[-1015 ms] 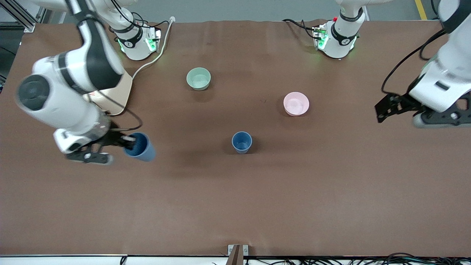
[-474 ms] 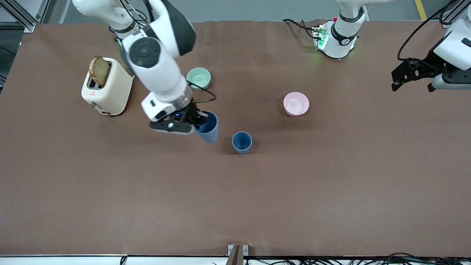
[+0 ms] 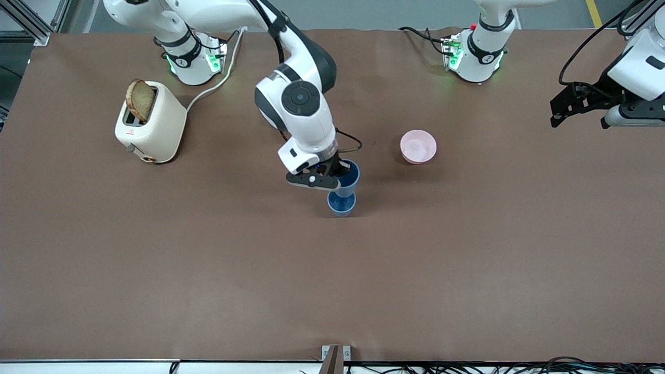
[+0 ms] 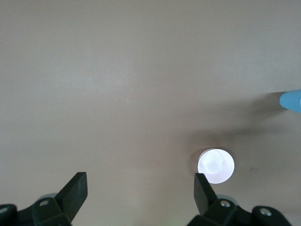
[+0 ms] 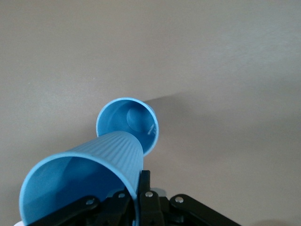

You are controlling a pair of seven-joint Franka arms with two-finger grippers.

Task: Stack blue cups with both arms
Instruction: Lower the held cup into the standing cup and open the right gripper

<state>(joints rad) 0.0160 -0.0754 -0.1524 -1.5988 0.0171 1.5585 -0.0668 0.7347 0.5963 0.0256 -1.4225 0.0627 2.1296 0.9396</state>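
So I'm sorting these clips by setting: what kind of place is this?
Probably a robot lab, not a kitchen: two white arms bolted to a brown-covered table, loose cables along its edge, and a toaster and cups set out like props.

Both arms wear glossy white rounded shells with dark grey joint bands; the right arm (image 3: 298, 104) shows a round grey cap just above its wrist and a black cable looped beside it; green lights glow on both bases; black grippers carry small silver screws
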